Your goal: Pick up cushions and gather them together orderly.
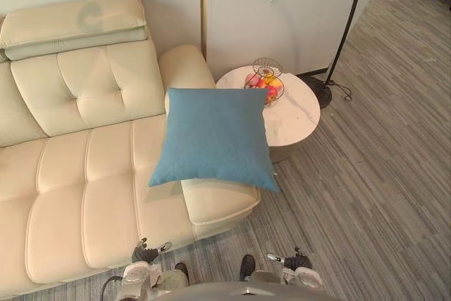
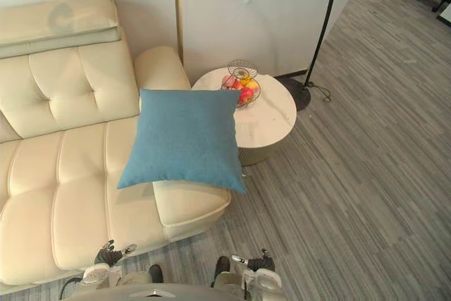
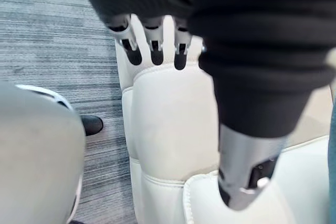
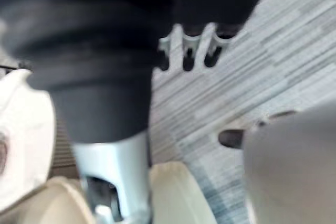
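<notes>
Cushion, blue and square, lies over the armrest end of a cream sofa, with one corner overhanging the seat edge toward the round white counter. A wire basket of fruit stands on the counter. Left hand hangs beside the sofa front, fingers relaxed and holding nothing. The right hand hangs above the grey floor, likewise unclenched and empty.
</notes>
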You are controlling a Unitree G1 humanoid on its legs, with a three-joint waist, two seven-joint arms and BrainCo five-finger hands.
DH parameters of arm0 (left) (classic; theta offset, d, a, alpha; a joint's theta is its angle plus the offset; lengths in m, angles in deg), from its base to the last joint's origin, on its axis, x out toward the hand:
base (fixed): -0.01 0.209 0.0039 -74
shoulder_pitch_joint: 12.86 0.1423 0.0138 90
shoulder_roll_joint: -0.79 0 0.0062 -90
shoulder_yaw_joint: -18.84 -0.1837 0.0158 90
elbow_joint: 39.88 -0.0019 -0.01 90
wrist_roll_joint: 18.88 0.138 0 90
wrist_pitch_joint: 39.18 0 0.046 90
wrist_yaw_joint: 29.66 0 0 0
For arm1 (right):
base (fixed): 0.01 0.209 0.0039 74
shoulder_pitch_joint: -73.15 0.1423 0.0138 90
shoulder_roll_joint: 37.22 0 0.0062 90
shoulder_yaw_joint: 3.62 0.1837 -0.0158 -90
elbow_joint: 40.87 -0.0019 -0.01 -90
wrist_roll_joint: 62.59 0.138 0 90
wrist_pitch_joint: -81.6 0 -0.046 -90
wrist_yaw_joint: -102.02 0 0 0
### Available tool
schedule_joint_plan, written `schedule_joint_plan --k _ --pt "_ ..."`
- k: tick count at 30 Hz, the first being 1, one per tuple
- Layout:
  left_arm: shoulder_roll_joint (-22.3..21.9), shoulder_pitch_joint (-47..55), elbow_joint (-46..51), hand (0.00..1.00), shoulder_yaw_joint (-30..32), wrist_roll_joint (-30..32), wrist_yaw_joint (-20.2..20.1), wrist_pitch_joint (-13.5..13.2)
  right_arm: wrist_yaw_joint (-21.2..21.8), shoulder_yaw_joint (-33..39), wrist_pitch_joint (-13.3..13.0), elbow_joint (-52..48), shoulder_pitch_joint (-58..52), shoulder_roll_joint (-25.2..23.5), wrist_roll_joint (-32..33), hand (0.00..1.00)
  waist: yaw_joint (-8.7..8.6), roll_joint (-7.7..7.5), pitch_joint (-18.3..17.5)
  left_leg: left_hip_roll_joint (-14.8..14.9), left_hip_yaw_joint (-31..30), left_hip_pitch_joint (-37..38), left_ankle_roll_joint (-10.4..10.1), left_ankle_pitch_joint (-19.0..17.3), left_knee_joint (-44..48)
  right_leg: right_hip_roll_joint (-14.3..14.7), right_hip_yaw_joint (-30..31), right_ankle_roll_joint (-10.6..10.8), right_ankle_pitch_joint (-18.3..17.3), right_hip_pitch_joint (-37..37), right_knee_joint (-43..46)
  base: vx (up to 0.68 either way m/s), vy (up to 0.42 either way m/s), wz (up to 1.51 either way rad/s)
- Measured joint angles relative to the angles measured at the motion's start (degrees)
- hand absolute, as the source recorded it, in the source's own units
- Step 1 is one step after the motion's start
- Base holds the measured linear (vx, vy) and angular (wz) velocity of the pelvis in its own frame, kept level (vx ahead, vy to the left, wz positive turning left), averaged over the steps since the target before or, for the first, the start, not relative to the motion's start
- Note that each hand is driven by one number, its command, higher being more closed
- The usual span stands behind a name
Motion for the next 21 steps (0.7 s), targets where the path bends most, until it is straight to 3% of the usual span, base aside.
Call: schedule_joint_plan --k 7,14,17,21 --pt "3.1 1.8 11.1 0.00 5.0 -6.4 1.5 -0.2 -1.5 0.7 -1.2 -17.6 2.0 6.3 -0.6 0.00 -0.07 -0.51 -2.1 -0.9 0.0 -0.2 0.3 0.2 -1.2 0.0 1.2 0.5 2.0 0.0 -2.7 -0.02 0.016 -0.06" --pt "6.0 -1.0 19.4 0.00 5.8 -10.5 3.1 -1.4 -1.6 1.1 -1.3 -20.5 8.1 8.6 -1.1 0.00 0.08 -0.49 -2.3 -1.2 -1.6 -1.8 0.6 0.5 -1.5 0.2 0.9 0.1 2.9 -0.6 -4.3 0.00 -0.005 0.04" --pt "6.3 -4.3 20.4 0.00 4.1 -11.6 4.2 -1.4 -1.7 -2.5 -1.3 -20.5 13.0 10.5 -1.1 0.00 0.13 -0.42 -2.2 -1.3 -1.9 -5.3 1.0 1.4 -1.4 0.1 1.1 -0.8 3.9 -3.8 -4.5 -0.05 -0.006 0.06" --pt "7.6 -14.1 20.7 0.00 0.1 -13.3 5.4 -1.8 -2.3 -7.7 -1.2 -19.1 24.8 12.4 -0.9 0.00 0.05 0.09 2.4 -0.9 -3.2 -11.2 1.1 1.6 2.5 0.0 2.5 -1.6 6.3 -7.6 -4.2 -0.13 0.014 0.16"
